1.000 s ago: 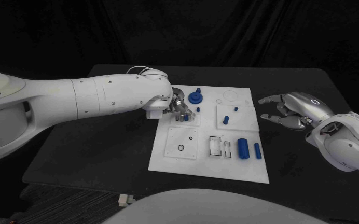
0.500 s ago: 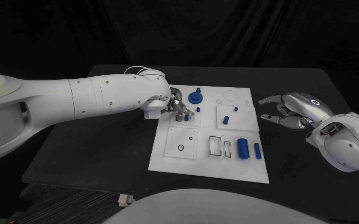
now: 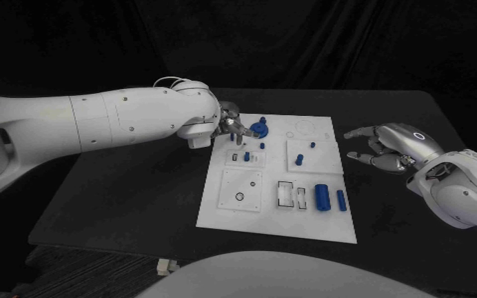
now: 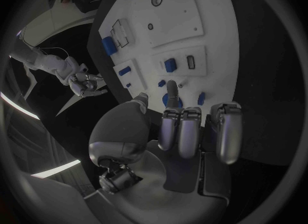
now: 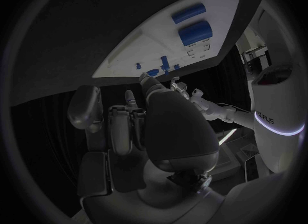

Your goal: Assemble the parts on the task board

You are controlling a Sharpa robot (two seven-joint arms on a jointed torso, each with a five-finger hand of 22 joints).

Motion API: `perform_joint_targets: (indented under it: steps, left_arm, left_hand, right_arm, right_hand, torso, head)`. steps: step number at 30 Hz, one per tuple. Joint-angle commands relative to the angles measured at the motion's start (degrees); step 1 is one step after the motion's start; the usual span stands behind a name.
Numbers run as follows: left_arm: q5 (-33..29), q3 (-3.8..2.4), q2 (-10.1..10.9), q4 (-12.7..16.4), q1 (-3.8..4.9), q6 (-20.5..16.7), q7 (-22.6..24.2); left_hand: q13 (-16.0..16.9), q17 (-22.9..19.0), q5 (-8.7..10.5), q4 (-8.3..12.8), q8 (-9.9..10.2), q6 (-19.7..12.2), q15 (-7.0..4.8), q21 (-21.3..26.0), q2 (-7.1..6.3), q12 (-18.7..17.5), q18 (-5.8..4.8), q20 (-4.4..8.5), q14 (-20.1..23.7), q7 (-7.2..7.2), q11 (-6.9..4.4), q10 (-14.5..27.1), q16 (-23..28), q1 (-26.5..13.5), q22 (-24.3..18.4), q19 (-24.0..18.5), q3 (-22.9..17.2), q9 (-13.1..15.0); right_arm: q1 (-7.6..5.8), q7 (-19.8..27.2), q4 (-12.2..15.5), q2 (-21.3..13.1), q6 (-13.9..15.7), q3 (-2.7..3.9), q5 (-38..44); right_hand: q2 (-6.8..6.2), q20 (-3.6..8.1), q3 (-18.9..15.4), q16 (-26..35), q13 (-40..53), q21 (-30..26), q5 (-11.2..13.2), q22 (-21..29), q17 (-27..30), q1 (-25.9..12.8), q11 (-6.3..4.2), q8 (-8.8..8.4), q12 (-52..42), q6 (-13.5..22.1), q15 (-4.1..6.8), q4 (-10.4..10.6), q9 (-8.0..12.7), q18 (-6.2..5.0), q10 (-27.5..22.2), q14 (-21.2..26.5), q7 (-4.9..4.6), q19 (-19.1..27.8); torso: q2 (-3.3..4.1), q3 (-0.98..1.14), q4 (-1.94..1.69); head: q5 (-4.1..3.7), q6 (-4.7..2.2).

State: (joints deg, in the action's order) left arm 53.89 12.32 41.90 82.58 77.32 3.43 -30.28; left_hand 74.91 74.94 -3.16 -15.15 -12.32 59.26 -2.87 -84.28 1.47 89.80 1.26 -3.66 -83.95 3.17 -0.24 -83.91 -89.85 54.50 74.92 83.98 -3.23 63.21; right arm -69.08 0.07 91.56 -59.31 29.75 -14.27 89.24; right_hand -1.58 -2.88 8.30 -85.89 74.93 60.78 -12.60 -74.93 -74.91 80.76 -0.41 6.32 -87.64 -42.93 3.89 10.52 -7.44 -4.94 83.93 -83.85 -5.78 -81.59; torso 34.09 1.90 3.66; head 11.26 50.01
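head view | left hand (image 3: pixel 231 129) over task board (image 3: pixel 279 205) | right hand (image 3: pixel 382 147) beside board

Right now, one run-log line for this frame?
left hand: over task board far left, by blue knob part, grasp unclear | right hand: open, off board's right edge | large blue cylinder: lying loose

We see the task board (image 3: pixel 278 201) as smooth, matt white plastic, lying on a matt black worktop (image 3: pixel 139 194). Just beside the left hand (image 3: pixel 231 131), the blue parts (image 3: pixel 322 197) look like smooth plastic with a slight sheen. Both hands are silvery metal with a satin gloss; the right hand (image 3: pixel 382 147) catches highlights. Dark cloth hangs behind.
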Motion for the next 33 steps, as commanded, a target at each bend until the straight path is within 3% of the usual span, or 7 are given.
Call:
perform_joint_targets:
  steps: [1, 8, 18, 23, 26, 33]
  left_arm:
    - [-0.2, -0.03, 0.0, -0.2, 0.87, -2.0, 2.8]
    - [0.4, -0.02, -0.6, -3.7, 1.63, 0.6, 2.6]
    - [3.9, 0.00, -2.3, -9.0, 1.40, 1.7, 2.8]
    - [4.5, 0.00, -3.0, -11.0, 0.81, 2.5, 2.4]
    - [4.6, 0.00, -3.5, -12.1, 0.32, 2.8, 2.4]
    - [4.7, 0.00, -4.6, -14.2, -0.79, 3.3, 2.5]
  left_hand:
    - [15.1, 15.1, 0.13, 0.2, -1.1, -0.8, -0.52, -0.4, 0.21, 0.2, 0.22, 0.54, -6.0, -0.20, -0.50, -6.1, -0.2, 1.3, 12.9, 2.4, 0.7, 1.2]
    - [15.1, 15.1, 0.10, 0.6, -2.1, -1.6, -0.58, -0.4, 0.47, 0.2, 0.18, 0.61, -6.0, -0.26, -0.56, -6.1, -0.2, 3.1, 13.0, 2.5, 1.3, 2.5]
    - [15.1, 15.1, 0.10, 0.8, -2.2, -2.6, -0.53, -0.5, 0.63, 0.2, 0.16, 0.60, -6.0, -0.12, -0.47, -6.1, -0.2, 3.9, 13.1, 2.5, 1.6, 2.9]
    - [15.1, 15.1, 0.10, 0.8, -2.3, -2.6, -0.53, -0.4, 0.64, 0.2, 0.18, 0.60, -6.0, -0.12, -0.47, -6.1, -0.2, 3.9, 13.0, 2.5, 1.6, 2.9]
    - [15.1, 15.1, 0.10, 0.7, -2.3, -2.6, -0.52, -0.4, 0.66, 0.2, 0.19, 0.59, -6.0, -0.13, -0.47, -6.1, -0.2, 3.9, 13.0, 2.5, 1.7, 3.0]
    - [15.1, 15.1, 0.11, 0.6, -2.6, -2.4, -0.51, -0.3, 0.74, 0.2, 0.21, 0.58, -6.0, -0.14, -0.46, -6.1, -0.2, 3.8, 13.0, 2.4, 1.9, 3.2]
  right_arm:
    - [0.13, -0.7, -0.1, 0.0, 0.4, 0.03, 0.3]
    - [0.13, -0.5, -0.1, 0.0, 0.5, 0.03, 0.3]
    - [0.26, -0.4, 0.1, -0.4, 0.4, 0.03, 0.3]
    - [0.37, -0.3, 0.2, -0.6, 0.3, 0.03, 0.3]
    - [0.43, -0.3, 0.2, -0.6, 0.2, 0.03, 0.3]
    - [0.51, 0.1, 0.6, -0.9, 0.6, 0.03, 0.3]
  right_hand:
    - [0.40, 0.07, 0.0, 0.2, 12.6, -0.3, -0.2, -8.0, -11.3, -0.3, 0.51, -0.30, 0.2, -0.3, -0.36, 0.3, 0.1, -0.35, 3.8, -5.0, 0.05, 0.4]
    - [0.41, 0.07, 0.0, 0.2, 12.6, -0.2, -0.2, -8.0, -11.2, -0.4, 0.50, -0.31, 0.2, -0.3, -0.36, 0.4, 0.1, -0.33, 3.8, -5.0, 0.06, 0.4]
    - [0.41, 0.07, -0.1, 0.2, 12.5, -0.2, -0.3, -8.0, -11.2, -0.5, 0.49, -0.33, 0.2, -0.4, -0.37, 0.5, 0.1, -0.34, 3.8, -5.0, 0.08, 0.4]
    - [0.43, 0.07, -0.1, 0.2, 12.5, -0.2, -0.3, -8.0, -11.2, -0.6, 0.49, -0.34, 0.3, -0.4, -0.36, 0.5, 0.1, -0.33, 3.7, -5.0, 0.09, 0.4]
    - [0.43, 0.07, -0.1, 0.2, 12.4, -0.3, -0.3, -8.0, -11.2, -0.6, 0.49, -0.34, 0.3, -0.4, -0.36, 0.6, 0.1, -0.35, 3.7, -5.0, 0.09, 0.4]
    - [0.44, 0.07, -0.1, 0.3, 12.4, -0.3, -0.3, -8.0, -11.2, -0.6, 0.48, -0.34, 0.4, -0.4, -0.36, 0.6, 0.2, -0.36, 3.7, -5.0, 0.09, 0.4]
  torso:
    - [-0.02, -0.01, 0.02]
    - [0.04, 0.02, 0.10]
    - [0.14, 0.14, -0.04]
    - [0.35, -0.11, -0.06]
    - [0.43, -0.14, -0.10]
    - [0.88, -0.44, -0.33]
  head:
    - [0.04, -0.01]
    - [0.15, -0.01]
    - [0.33, -0.01]
    - [0.64, -0.01]
    - [0.82, -0.01]
    - [0.53, -0.01]
